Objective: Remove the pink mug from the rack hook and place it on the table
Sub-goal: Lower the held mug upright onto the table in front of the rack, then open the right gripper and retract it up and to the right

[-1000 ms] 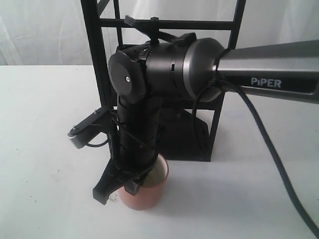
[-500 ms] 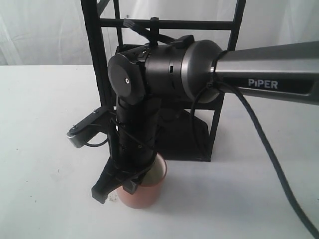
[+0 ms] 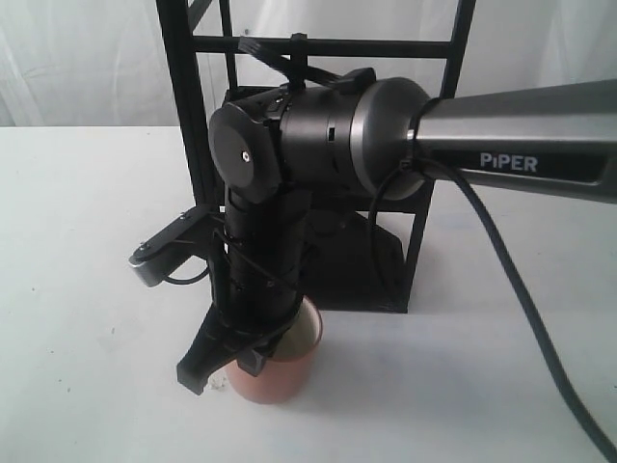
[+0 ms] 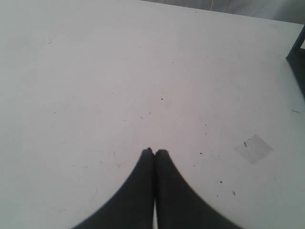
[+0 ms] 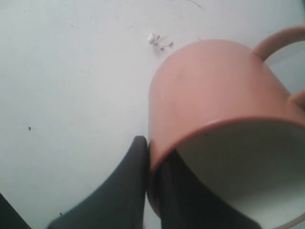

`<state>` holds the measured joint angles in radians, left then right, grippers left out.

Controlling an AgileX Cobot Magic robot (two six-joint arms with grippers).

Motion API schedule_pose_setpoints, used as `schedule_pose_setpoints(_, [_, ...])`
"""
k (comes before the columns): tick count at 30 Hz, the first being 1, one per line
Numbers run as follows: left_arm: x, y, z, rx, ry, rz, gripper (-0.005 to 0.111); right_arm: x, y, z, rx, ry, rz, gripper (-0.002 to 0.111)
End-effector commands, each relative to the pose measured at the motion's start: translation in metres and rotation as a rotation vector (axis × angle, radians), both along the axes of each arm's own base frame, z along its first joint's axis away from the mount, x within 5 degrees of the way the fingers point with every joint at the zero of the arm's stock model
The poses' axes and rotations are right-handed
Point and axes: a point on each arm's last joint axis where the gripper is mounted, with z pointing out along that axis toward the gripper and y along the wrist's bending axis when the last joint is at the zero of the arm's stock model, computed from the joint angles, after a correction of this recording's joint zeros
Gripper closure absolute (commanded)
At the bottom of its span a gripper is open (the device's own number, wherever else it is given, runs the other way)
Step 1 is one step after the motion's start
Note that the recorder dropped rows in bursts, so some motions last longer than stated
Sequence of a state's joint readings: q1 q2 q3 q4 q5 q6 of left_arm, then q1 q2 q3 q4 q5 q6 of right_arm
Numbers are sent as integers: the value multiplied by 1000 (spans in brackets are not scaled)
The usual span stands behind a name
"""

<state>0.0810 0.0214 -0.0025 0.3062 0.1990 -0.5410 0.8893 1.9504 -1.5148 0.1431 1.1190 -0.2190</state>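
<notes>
The pink mug (image 3: 285, 374) is tilted, low on the white table (image 3: 77, 241), in front of the black rack (image 3: 188, 125). My right gripper (image 3: 231, 363) points down and is shut on the mug's rim. In the right wrist view one finger (image 5: 128, 181) lies outside the mug (image 5: 209, 90) wall and the other inside, with the loop handle on the far side. A small black hook (image 3: 253, 43) projects from the rack's top crossbar with nothing on it. My left gripper (image 4: 154, 151) is shut and empty over bare table (image 4: 95, 71).
The rack's black base shelf (image 3: 362, 275) sits just behind the mug. Small white crumbs (image 5: 159, 40) lie on the table beside the mug. The right arm's cable (image 3: 521, 289) trails to the front right. A rack corner (image 4: 298, 52) and a tape patch (image 4: 253, 148) show near the left gripper.
The right gripper and the mug shifted slightly left one second ago, then stayed still over the last half second.
</notes>
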Motion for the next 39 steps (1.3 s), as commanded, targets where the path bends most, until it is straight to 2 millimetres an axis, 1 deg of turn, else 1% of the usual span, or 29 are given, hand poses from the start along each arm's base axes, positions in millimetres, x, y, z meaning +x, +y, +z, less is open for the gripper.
schedule_pose_setpoints(1, [0, 0, -1, 1, -3, -6, 107, 0, 1, 3, 6, -4, -11, 94])
schedule_pose_setpoints(4, [0, 0, -1, 1, -3, -6, 107, 0, 1, 3, 6, -4, -11, 89])
schedule_pose_setpoints(11, [0, 0, -1, 1, -3, -6, 107, 0, 1, 3, 6, -4, -11, 83])
schedule_pose_setpoints(19, [0, 0, -1, 1, -3, -6, 107, 0, 1, 3, 6, -3, -15, 68])
schedule_pose_setpoints(22, [0, 0, -1, 1, -3, -6, 107, -1, 1, 3, 4, 3, -45, 67])
schedule_pose_setpoints(33, [0, 0, -1, 1, -3, -6, 107, 0, 1, 4, 5, -3, -61, 67])
schedule_pose_setpoints(36, [0, 0, -1, 1, -3, -6, 107, -1, -1, 13, 24, -20, -60, 67])
schedule_pose_setpoints(39, [0, 0, -1, 1, -3, -6, 107, -4, -5, 30, 57, -47, -60, 67])
